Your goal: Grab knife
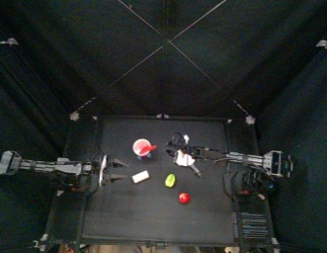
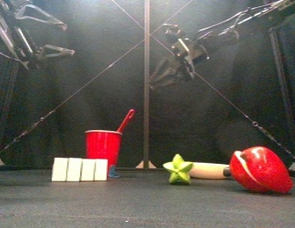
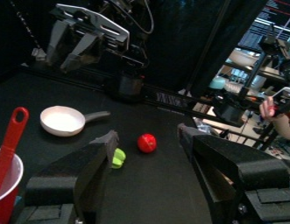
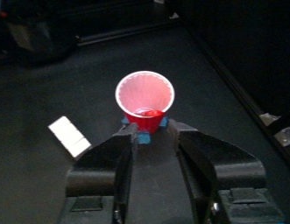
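No readable writing is seen on the things on the table. The knife point(image 2: 126, 120) is stood in the red cup point(image 2: 103, 145); right gripper point(image 4: 151, 140) jaws are spread above it, left gripper point(image 3: 153, 144) jaws are parted too.

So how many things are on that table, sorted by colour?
Red: 3 (cup, knife standing in it, round lump)
White: 2 (small plate with a handle, block)
Yellow-green: 1 (oval item)
Total: 6
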`<state>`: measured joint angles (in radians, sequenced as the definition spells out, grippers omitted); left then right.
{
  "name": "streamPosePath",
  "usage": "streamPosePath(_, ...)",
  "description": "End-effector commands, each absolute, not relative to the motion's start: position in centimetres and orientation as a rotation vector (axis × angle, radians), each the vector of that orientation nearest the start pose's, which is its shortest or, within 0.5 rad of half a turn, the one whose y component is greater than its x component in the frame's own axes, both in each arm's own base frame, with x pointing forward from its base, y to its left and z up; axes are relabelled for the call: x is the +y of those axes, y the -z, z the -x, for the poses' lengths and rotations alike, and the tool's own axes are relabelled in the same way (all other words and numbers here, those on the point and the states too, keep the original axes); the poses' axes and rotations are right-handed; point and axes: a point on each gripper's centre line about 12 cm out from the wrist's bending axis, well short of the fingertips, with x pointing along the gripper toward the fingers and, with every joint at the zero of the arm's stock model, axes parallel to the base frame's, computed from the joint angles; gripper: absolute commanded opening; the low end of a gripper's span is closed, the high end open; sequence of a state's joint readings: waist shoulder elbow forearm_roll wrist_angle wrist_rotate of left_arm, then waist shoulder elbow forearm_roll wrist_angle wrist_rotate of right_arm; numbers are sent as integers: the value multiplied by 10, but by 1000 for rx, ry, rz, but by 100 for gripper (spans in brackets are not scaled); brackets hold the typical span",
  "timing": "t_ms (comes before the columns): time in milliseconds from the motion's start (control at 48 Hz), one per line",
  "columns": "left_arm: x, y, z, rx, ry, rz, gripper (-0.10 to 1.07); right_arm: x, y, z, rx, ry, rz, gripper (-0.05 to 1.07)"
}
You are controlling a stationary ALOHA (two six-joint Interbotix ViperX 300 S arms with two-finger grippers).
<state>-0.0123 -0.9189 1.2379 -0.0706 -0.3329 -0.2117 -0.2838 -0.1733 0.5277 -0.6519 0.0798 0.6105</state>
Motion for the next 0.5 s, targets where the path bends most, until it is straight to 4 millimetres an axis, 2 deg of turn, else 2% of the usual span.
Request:
streamPosePath(0,2,-269,-203,-28,-18,278,94,-114,-301,-397,429,328,81,80)
streamPosePath(83,3,-269,-203,-28,-19,278,94,-110,-298,-412,501,347,193,84)
streamPosePath(229,3,-269,-203,-27,-20,280,94,-98,-290,-434,634,400,427,84)
streamPosePath(479,3,-270,-203,-30,-21,283,94,-69,-289,-453,813,449,723,84)
